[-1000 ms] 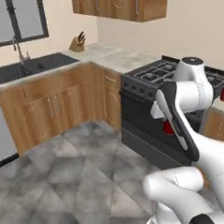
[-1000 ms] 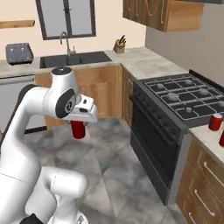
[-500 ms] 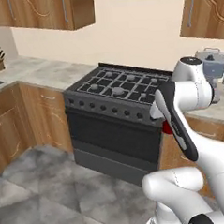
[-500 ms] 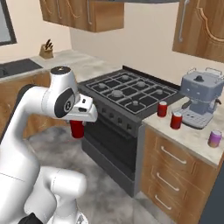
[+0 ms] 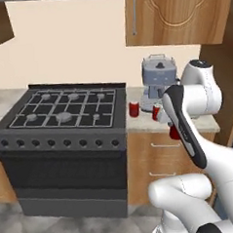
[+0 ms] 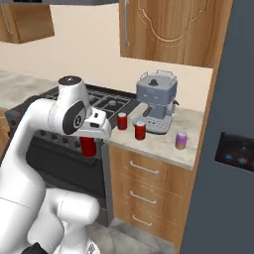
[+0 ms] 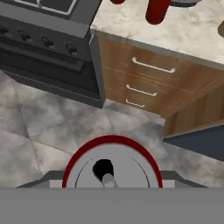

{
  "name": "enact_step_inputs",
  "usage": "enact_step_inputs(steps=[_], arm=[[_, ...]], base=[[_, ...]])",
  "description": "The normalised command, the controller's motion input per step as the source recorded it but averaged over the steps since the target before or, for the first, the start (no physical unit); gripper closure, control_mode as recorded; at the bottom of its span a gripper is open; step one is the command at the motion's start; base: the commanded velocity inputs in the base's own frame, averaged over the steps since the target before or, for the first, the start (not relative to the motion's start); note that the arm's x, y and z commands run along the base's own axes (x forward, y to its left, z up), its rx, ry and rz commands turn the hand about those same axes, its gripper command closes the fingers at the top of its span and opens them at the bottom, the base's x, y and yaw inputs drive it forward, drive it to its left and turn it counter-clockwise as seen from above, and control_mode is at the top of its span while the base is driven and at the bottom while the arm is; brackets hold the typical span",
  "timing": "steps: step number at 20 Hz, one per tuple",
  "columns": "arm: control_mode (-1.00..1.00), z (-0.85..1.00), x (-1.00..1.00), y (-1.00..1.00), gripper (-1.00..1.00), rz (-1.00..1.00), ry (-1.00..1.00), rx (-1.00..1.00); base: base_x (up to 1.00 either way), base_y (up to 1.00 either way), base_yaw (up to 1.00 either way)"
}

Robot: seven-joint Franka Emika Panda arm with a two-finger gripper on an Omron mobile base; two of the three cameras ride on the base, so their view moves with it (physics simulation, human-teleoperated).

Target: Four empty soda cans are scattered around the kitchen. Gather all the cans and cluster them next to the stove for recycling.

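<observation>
My gripper [image 6: 89, 140] is shut on a red soda can [image 6: 88, 147], held upright in the air in front of the stove's right end, below counter height. In the hand view the can's silvery top [image 7: 111, 168] sits between the jaws. Two red soda cans [image 6: 122, 121] [image 6: 140, 130] stand on the counter just right of the black stove [image 6: 106, 101], and a purple soda can [image 6: 181, 141] stands farther right. In the left base view the held can [image 5: 174, 132] peeks out behind my arm, and both red cans [image 5: 133, 109] [image 5: 156, 112] stand beside the stove [image 5: 64, 109].
A grey-blue espresso machine [image 6: 156, 99] stands at the back of the counter [image 6: 193, 124] behind the cans. Wooden drawers [image 7: 148, 83] lie below, wall cabinets [image 6: 168, 30] above. A tall dark fridge [image 6: 228, 149] closes off the right side.
The base has turned and driven, so the views swept from the sink corner to the stove and the counter on its right. The red can stayed in my shut gripper.
</observation>
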Motion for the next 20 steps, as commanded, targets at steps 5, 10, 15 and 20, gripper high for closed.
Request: enact_step_inputs(steps=[5,10,15,20], arm=[[1.00,0.00,0.00,0.00,1.00,0.00,0.00,0.00],[1.00,0.00,0.00,0.00,1.00,0.00,0.00,0.00],[1.00,0.00,0.00,0.00,1.00,0.00,0.00,0.00],[1.00,0.00,0.00,0.00,1.00,0.00,0.00,0.00]], base=[[0.44,0.39,-0.51],[0.25,0.36,-0.34],[0.31,0.65,-0.09],[0.46,0.70,0.00]])
